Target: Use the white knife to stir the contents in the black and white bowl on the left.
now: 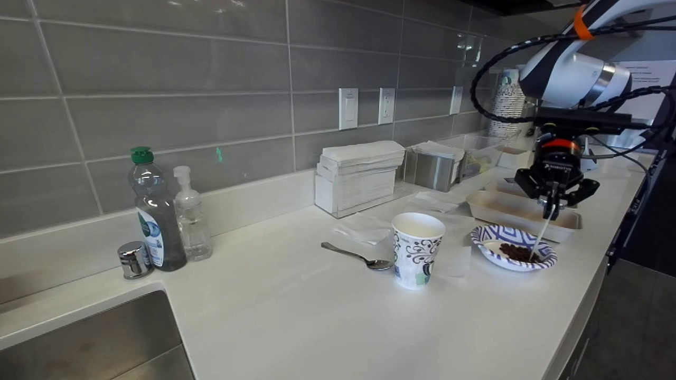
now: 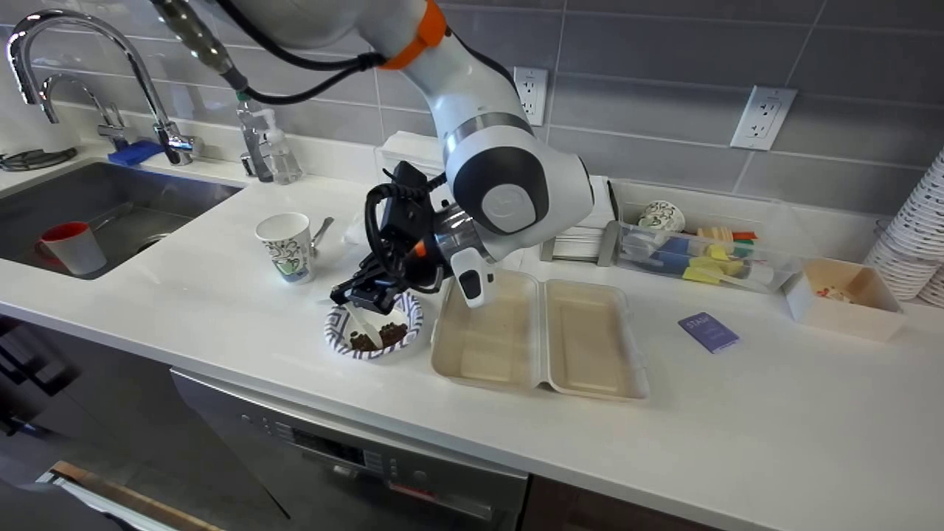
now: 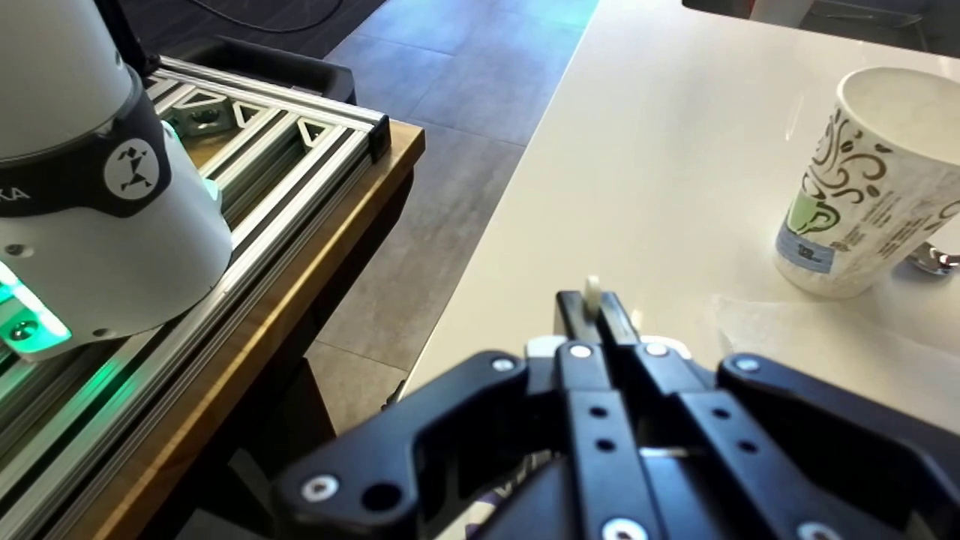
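Trainee: Confirm the workpiece location.

Operator: The purple and white bowl [image 1: 501, 233] is my landmark. It stands on the counter [image 1: 317, 322], between the patterned cup [image 1: 417, 258] and the tan container [image 2: 487, 346] in an exterior view. The brown contents [image 2: 394, 334] lie inside it.

Trainee: State the condition of the gripper.

Operator: I read the gripper [image 1: 551, 209] as clamped on the white knife [image 2: 366, 328], above the bowl. In the wrist view, a short white end shows pinched between the fingertips. The knife slants down into the bowl and its lower end reaches the contents. I cannot tell whether it presses on the bowl's bottom.

Trainee: Give the procedure.

Operator: I judge the step in hand to be the stir itself. I apply this order:
1. Trace small, slow circles inside the bowl's rim. The bowl looks light; a wide stroke may drag it toward the container.
2. Run the blade lightly. The pinch is narrow, so the knife may pivot if the tip digs in.
3. Sweep the contents inward from the bowl's edge. The sides are low, so spilling is a risk.
4. Steer by both exterior views. In the wrist view, my own gripper hides nearly all of the bowl.

Trainee: Any caution?

Operator: The cup stands near the bowl, apart from it. I limit travel on that side.
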Available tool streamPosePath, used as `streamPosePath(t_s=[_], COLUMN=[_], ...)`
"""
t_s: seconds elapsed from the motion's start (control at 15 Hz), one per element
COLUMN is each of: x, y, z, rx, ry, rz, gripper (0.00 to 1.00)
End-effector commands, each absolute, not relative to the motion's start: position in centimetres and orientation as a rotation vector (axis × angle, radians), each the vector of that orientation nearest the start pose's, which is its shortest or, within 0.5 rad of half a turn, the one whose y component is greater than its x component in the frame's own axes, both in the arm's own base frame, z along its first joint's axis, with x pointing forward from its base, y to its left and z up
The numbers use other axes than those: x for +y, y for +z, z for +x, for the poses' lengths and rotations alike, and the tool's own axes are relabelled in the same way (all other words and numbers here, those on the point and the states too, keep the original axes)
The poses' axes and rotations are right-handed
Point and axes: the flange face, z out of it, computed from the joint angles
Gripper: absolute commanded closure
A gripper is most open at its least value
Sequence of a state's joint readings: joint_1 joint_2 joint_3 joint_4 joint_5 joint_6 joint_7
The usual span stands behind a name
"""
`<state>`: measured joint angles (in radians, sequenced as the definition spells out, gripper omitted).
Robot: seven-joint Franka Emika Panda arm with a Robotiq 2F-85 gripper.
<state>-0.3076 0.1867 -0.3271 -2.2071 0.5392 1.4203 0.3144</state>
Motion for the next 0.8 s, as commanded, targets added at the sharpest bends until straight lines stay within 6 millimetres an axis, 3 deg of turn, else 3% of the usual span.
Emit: streamPosePath(t_s=[0.0, 0.73], x=[-21.9, -21.0], y=[27.8, 27.8], z=[39.2, 40.3], rx=[1.290, 1.256], ry=[0.996, 0.914], rz=[-1.932, -1.941], gripper=[0.99, 0.99])
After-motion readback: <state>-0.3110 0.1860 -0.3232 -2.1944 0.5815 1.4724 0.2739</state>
